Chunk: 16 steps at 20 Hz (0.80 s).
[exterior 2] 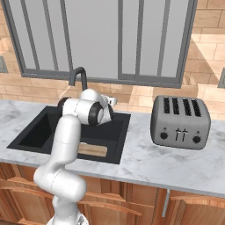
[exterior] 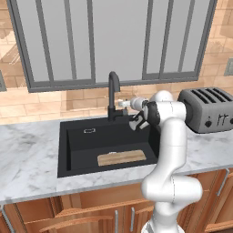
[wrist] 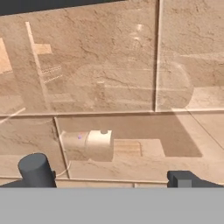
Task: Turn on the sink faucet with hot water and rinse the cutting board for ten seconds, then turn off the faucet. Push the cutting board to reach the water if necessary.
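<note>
Left base view puts the small flat light-tan wooden cutting board nearest, lying flat on the floor of the large rectangular matte-black sink, toward its front edge and a little right of centre, pale grain showing and no wetness on it that I can make out. Behind it stands the tall matte-black gooseneck sink faucet at the back rim, spout curving forward, with no blue stream of water falling from it, so the rinse looks not yet begun. Beside the faucet's base, to its right, the arm's gripper is held level, pointing toward the tap; whether its fingers are parted or closed on the small side lever I cannot tell, since the hand camera looks at tan wall tile and a pale cylinder, with only dark tips at the bottom. The risks, as I judge them: the gripper may slide past the short lever, or swing it to the cold side; and the board seems to lie forward of the spout, so a stream could miss it unless it is pushed back. On the marble tabletop further right sits a grey four-slot metal toaster, near the arm's elbow, which a wide swing could knock.
</note>
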{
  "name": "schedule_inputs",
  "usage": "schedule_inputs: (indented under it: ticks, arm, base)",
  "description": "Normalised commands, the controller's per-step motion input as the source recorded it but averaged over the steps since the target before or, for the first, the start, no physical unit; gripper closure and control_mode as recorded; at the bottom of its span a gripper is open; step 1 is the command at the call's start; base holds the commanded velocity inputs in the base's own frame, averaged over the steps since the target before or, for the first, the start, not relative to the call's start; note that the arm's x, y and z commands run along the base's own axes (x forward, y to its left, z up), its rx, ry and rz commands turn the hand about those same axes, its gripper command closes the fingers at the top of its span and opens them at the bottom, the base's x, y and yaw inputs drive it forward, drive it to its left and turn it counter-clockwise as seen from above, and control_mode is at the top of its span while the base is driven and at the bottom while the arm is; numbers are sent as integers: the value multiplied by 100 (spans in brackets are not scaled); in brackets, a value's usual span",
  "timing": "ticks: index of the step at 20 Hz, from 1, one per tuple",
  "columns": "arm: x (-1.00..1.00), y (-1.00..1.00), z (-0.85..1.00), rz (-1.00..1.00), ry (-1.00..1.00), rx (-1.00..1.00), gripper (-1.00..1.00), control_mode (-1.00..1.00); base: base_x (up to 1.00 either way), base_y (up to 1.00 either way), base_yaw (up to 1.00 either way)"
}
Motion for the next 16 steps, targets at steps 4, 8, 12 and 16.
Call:
schedule_inputs:
  ticks: [4,8,12,16]
  arm:
    - [-14,-23,0,0,0,0,-100,-100]
    - [-21,-19,0,0,0,0,-100,-100]
    - [-26,-19,0,0,3,0,-100,-100]
    - [-27,-18,0,0,4,0,-100,-100]
  base:
    - [0,0,0]
    - [0,0,0]
    - [0,0,0]
    - [0,0,0]
